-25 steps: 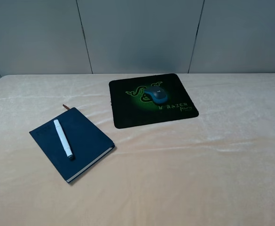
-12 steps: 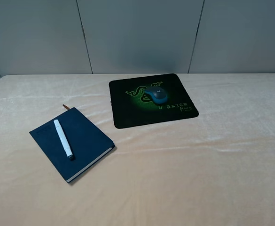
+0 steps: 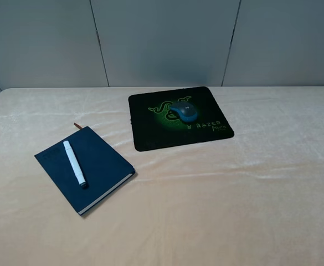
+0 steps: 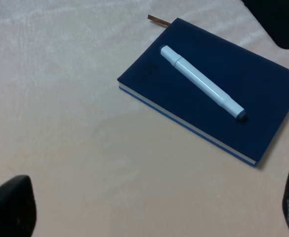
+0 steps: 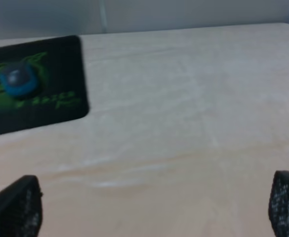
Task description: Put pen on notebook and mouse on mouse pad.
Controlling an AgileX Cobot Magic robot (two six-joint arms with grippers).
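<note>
Black fingertips of my left hand (image 4: 144, 212) are standing wide apart and empty above the desk (image 3: 234, 194); my right hand (image 5: 154, 207) is gaping likewise, gripping nothing. I am finding the pen (image 4: 202, 89) lying on the notebook (image 4: 263, 94) and the mouse (image 3: 185, 111) sitting on the mouse pad (image 3: 150, 136). Both placements are looking complete. Bare desk is lying around both items.

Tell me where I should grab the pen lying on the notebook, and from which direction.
Grip the pen around the middle of its white barrel, coming straight down from above with the jaws across its width. It lies flat on the notebook, so its underside is blocked, but both long sides are free.
</note>
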